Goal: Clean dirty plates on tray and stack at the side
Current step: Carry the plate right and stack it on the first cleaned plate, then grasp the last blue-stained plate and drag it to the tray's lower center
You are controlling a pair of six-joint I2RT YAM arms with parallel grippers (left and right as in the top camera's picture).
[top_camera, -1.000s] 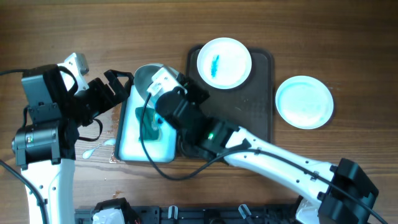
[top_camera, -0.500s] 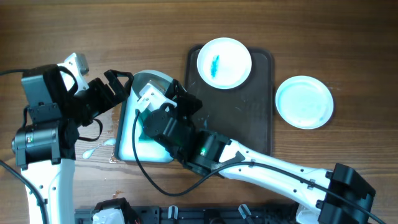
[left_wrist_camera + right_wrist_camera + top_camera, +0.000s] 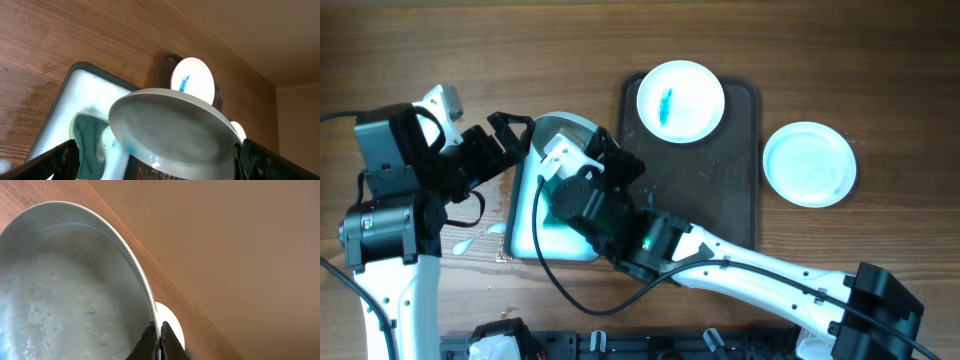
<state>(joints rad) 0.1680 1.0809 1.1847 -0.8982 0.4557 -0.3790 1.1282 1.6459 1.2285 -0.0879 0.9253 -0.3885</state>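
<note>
1 wet plate (image 3: 65, 280) is pinched at its rim between the narrow-set fingers of the right claw (image 3: 159, 330); it is tilted, with foam on its face and a faint blue trace at its lower edge. Just beside this claw, the left claw (image 3: 512, 142) stands wide and holds nothing; in its own wrist view its fingers flank the plate without touching it. Beneath both claws lies the basin (image 3: 516, 225) of soapy water with a green sponge (image 3: 85, 135). Judged step: lifting the washed plate clear. To do it well, the pinch should be firm, since a soapy rim is likely slippery; the tilt should drain into the basin; the blue trace probably merits 1 more wipe. Beyond the right claw, the tray (image 3: 740, 200) carries 1 smeared plate (image 3: 680, 100). Farthest off, past the tray, 1 clean plate (image 3: 810, 163) marks the stack site.
</note>
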